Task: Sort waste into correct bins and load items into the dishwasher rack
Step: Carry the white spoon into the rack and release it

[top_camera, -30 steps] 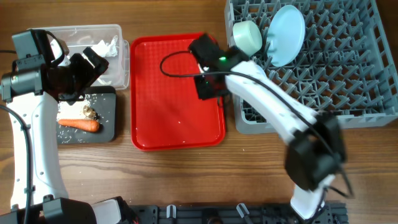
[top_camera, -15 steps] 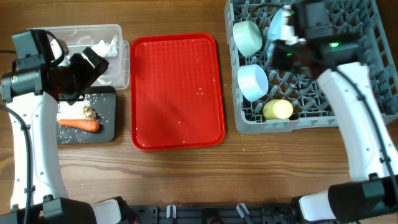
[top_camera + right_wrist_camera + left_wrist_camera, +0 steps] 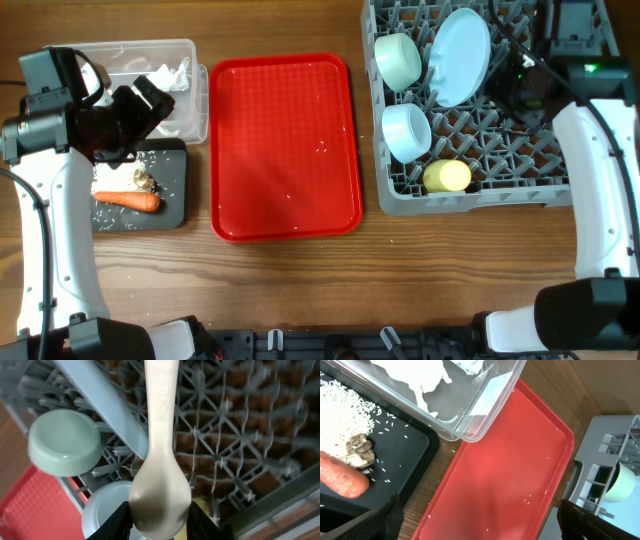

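My right gripper [image 3: 160, 515] is shut on the white spoon [image 3: 161, 450] and holds it above the grey dishwasher rack [image 3: 500, 190]; it also shows in the overhead view [image 3: 517, 82]. The rack holds the pale green bowl [image 3: 398, 60], pale blue plate [image 3: 460, 55], light blue bowl [image 3: 407, 131] and yellow cup [image 3: 447, 176]. My left gripper [image 3: 480, 527] is open and empty over the near corner of the clear tub [image 3: 195, 110], which holds the white tissue [image 3: 170, 73]. The black tray [image 3: 172, 210] holds the carrot [image 3: 128, 200], rice [image 3: 155, 160] and brown scrap [image 3: 145, 181]. The snack wrapper is not in view.
The flat red tray [image 3: 285, 145] lies between the bins and the rack, with a few rice grains on it. The table's black front strip runs below it.
My right arm swung right from over the red tray to over the rack's right part, carrying the spoon. The left arm has not moved.
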Robot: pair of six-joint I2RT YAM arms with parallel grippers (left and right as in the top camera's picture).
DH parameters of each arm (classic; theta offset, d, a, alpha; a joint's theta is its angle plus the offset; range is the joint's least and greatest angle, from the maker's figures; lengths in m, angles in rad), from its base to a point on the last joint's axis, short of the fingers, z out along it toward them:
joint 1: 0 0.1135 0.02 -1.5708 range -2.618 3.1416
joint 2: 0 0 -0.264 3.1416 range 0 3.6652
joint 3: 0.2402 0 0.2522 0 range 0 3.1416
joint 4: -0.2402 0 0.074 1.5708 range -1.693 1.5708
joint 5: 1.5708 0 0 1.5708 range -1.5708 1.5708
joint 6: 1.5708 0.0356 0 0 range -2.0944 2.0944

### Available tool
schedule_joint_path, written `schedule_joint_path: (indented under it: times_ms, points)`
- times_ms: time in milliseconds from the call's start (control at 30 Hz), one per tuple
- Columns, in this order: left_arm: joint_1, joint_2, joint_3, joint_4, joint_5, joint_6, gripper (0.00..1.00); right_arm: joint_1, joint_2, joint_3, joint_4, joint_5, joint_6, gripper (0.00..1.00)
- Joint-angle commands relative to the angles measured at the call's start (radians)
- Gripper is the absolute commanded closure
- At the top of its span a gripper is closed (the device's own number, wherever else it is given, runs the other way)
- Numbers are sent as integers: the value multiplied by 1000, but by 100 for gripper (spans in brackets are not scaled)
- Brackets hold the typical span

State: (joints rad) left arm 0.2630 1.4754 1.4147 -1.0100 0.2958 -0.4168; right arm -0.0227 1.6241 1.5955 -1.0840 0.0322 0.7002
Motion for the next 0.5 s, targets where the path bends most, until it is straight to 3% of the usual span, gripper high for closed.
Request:
schedule_joint_path:
  times_ms: [0,100,267,467]
  points:
    - [6,-6,5,3,-6,1,0,3,27,-124,30,-19,289,96]
    - [6,-6,5,3,-5,1,0,3,28,-246,132,-88,429,96]
    - [6,-6,5,3,-6,1,0,5,29,-357,301,-192,425,95]
    - [6,-6,5,3,-6,1,0,6,28,-358,367,-246,335,75]
